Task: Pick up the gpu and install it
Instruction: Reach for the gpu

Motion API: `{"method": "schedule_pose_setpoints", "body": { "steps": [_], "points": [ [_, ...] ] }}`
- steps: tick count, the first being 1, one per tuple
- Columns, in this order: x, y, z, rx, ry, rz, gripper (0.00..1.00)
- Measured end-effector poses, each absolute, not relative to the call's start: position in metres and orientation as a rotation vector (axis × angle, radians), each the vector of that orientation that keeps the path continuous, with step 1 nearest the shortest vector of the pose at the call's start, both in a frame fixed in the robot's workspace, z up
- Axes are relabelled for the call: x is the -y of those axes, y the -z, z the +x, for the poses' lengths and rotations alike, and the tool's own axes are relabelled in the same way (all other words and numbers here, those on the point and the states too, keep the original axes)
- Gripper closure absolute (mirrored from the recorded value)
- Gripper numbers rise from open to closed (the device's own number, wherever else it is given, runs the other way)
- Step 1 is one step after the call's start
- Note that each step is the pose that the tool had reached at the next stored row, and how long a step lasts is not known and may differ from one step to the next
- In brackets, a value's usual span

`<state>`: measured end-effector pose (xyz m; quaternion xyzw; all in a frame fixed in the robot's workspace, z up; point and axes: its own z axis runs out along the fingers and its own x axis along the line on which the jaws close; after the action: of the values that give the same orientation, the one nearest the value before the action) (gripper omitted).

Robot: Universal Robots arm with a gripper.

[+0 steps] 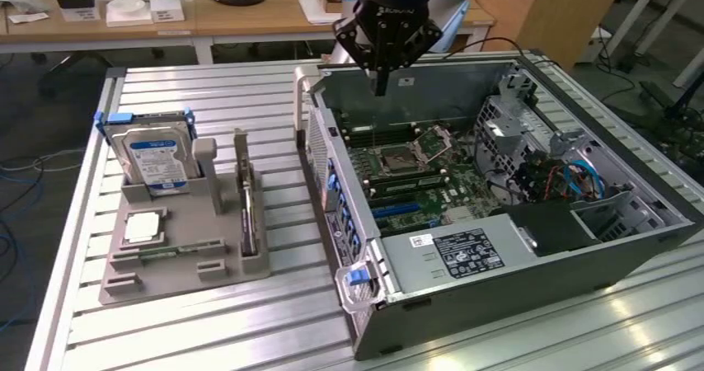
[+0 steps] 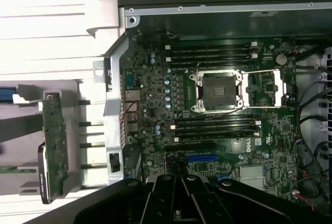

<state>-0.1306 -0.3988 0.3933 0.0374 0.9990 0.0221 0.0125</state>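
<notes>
The gpu [image 1: 249, 210] stands on edge in a slot of the grey holder [image 1: 187, 264] at the exterior view's left, a thin dark card with a grey bracket end. In the wrist view the gpu [image 2: 54, 143] shows as a green board edge outside the case wall. My gripper [image 1: 380, 84] hangs over the far wall of the open computer case [image 1: 616, 251], well away from the gpu. The fingers are shut with nothing between them. The gripper [image 2: 181, 182] looks down on the motherboard [image 2: 150, 105].
The holder also carries a blue-labelled hard drive [image 1: 154, 161], a square processor [image 1: 143, 227] and a green memory stick [image 1: 165, 253]. Inside the case lie an open processor socket [image 2: 220, 92], black memory slots and a blue card slot [image 2: 201, 157]. Desks with clutter stand behind.
</notes>
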Motion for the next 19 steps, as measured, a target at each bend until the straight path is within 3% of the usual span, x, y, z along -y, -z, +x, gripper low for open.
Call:
{"method": "schedule_pose_setpoints", "body": {
  "steps": [19],
  "points": [
    [0.399,-0.393,-0.15,-3.114,-0.069,0.116,0.89]
  ]
}}
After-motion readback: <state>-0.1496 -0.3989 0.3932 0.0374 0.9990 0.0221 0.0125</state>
